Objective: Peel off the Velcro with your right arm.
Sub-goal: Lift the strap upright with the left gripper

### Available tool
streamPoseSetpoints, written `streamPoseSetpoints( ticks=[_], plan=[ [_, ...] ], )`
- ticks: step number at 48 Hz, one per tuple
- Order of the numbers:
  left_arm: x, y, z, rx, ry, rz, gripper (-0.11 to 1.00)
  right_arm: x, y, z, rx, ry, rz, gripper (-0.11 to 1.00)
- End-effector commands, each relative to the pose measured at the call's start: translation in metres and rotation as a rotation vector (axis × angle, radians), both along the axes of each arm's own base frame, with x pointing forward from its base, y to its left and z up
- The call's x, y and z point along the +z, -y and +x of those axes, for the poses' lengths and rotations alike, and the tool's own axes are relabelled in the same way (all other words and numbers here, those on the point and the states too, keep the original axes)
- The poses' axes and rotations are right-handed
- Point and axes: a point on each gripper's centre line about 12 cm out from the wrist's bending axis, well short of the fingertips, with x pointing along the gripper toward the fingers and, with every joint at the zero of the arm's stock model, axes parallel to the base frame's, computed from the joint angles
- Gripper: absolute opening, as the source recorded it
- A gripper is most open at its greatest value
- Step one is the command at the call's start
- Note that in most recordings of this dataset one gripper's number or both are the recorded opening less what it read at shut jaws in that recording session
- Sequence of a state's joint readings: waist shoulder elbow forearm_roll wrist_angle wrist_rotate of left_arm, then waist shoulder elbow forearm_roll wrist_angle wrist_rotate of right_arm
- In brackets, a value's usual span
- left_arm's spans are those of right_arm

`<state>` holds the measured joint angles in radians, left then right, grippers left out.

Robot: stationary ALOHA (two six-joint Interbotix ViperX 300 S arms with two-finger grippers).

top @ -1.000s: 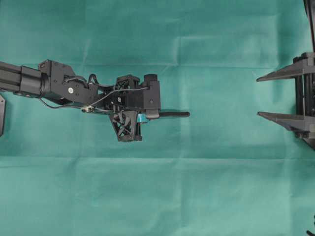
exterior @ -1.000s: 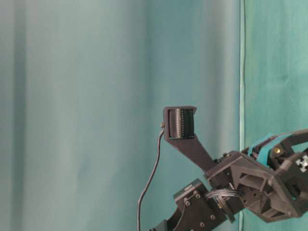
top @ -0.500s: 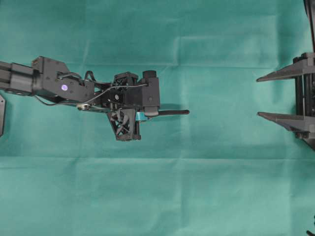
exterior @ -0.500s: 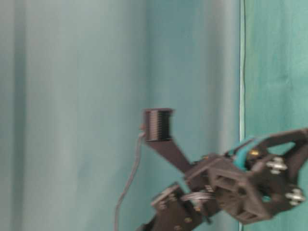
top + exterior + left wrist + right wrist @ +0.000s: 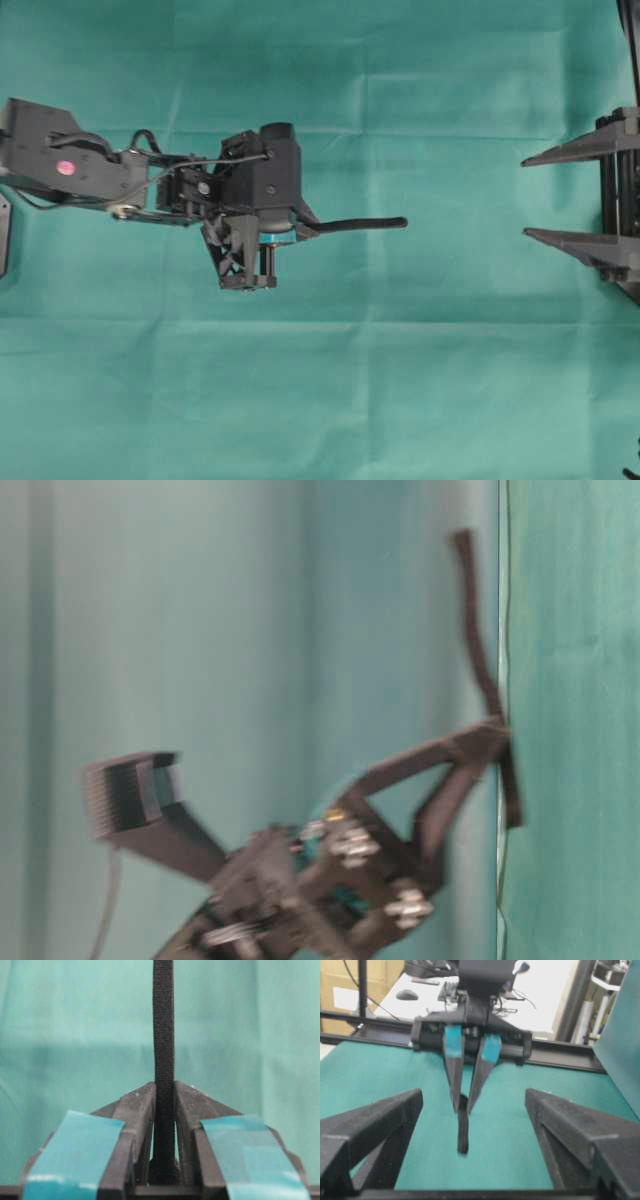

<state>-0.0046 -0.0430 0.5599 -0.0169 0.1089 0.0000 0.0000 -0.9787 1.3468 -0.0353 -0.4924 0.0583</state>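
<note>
**Velcro presented, peel not yet begun**

Left claw (image 5: 300, 226) is pinching the Velcro (image 5: 362, 223) at one end; in the left wrist view the teal-taped fingers (image 5: 75, 1147) are pressed onto the strap w/ only the strap's thickness between them, and the strap's free length is running straight out past the tips. In the overhead view the strap is sticking out horizontally toward the right side, above the green desk (image 5: 400, 380), not lying on it. Table-level view is blurred; the strap is showing there as a thin dark band projecting from the claw, exact pose unclear.

Right claw (image 5: 527, 195) is sitting spread wide at the far right edge of the overhead view, nothing between its fingers (image 5: 570, 150), well apart from the strap's free tip. From the right wrist view the two dark fingers (image 5: 375, 1120) are framing the scene, w/ the left claw and hanging strap ahead in the gap, roughly centred but far off.

Judgement: only the setup looks done, i.e. strap gripped and held out toward the other arm. Still left, prob.: right arm reaching in, closing on the free end, pulling it away. No contact btw right claw and Velcro yet, so the peel itself is at zero.
</note>
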Motion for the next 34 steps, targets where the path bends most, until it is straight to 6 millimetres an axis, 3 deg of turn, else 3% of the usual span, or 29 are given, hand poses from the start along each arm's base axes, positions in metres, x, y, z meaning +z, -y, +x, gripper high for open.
streamPoseSetpoints(
  ticks=[1,14,34],
  plan=[
    [0.028,0.003,-0.004,-0.008,0.069,-0.001,0.1,0.009,0.0,0.002,0.002,0.029,-0.003,0.75],
    [0.056,0.004,-0.019,-0.007,0.112,-0.008,0.1,0.009,-0.001,0.002,0.003,0.028,-0.013,0.75],
    [0.07,0.003,-0.034,0.004,0.179,-0.026,0.1,0.02,-0.003,0.008,0.019,0.045,-0.064,0.75]
  ],
)
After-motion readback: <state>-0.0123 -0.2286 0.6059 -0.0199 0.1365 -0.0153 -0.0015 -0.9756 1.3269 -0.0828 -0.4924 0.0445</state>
